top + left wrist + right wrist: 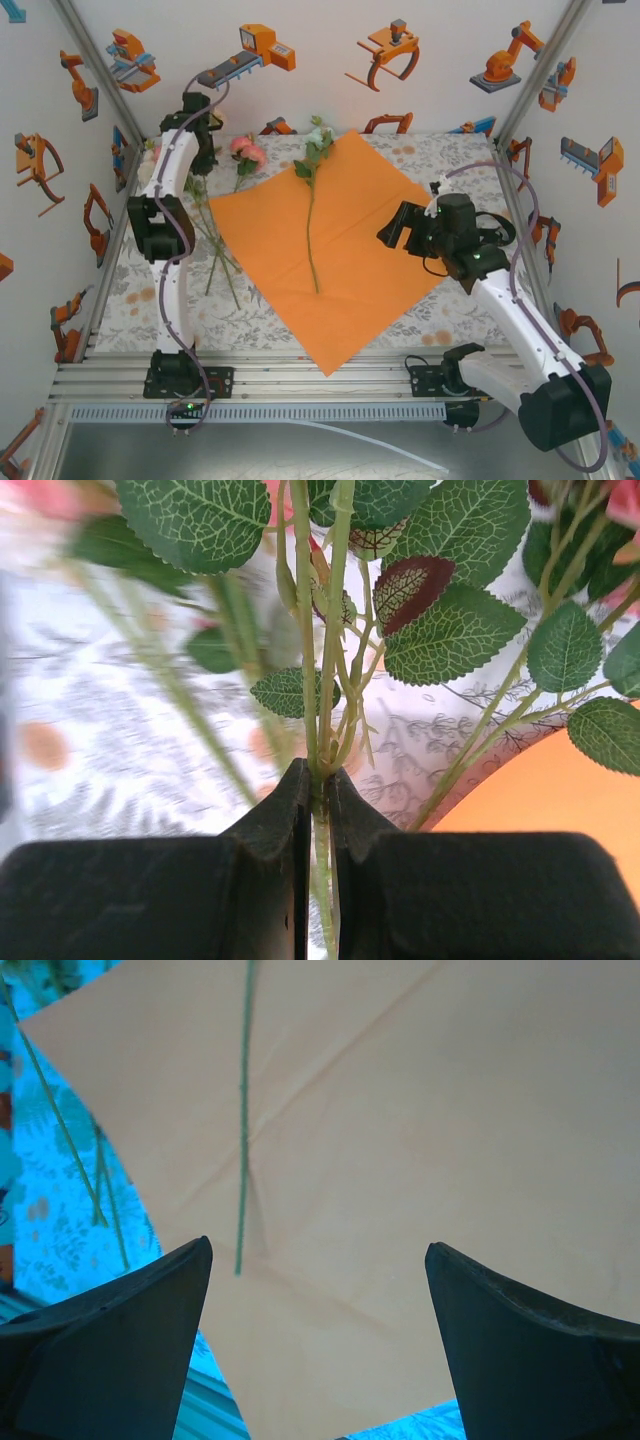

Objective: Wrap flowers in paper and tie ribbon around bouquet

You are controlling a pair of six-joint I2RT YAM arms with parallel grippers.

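At the left, thin stems of the flowers are pinched between the nearly closed jaws of the left gripper, held up above the tablecloth, with other flowers lying just beside the paper; with so slender a hold, stems could be slipped out as they are moved. In the middle, the flat paper is the one holder in use, and a single long-stemmed flower is laid on it. At the right, the right gripper is held above the sheet, jaws spread wide and empty, and the thin paper could be creased if pressed.
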